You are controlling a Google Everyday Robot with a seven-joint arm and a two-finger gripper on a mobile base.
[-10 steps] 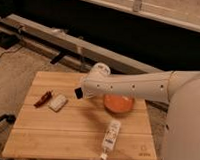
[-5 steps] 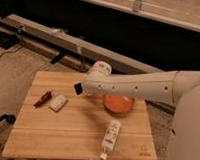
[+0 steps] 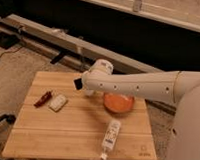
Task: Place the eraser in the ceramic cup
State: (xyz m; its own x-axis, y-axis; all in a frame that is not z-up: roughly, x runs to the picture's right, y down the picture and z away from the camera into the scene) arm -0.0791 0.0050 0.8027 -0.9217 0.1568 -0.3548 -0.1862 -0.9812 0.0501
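The gripper (image 3: pixel 81 84) is at the left end of the white arm, which reaches in from the right over the back middle of the wooden table (image 3: pixel 66 138). It is shut on a small dark block, the eraser (image 3: pixel 78 83), which sticks out at the arm's tip above the table. A small pale shape just under the arm's end looks like the ceramic cup (image 3: pixel 89 93), mostly hidden by the arm. The eraser is up and to the left of it.
An orange bowl (image 3: pixel 117 103) sits right of the gripper, partly under the arm. A white tube (image 3: pixel 110 135) lies near the front edge. A white block (image 3: pixel 57 102) and a red item (image 3: pixel 42 98) lie at the left. A rail runs behind the table.
The gripper with the eraser has risen a little and drifted slightly left. Everything on the table has stayed put.
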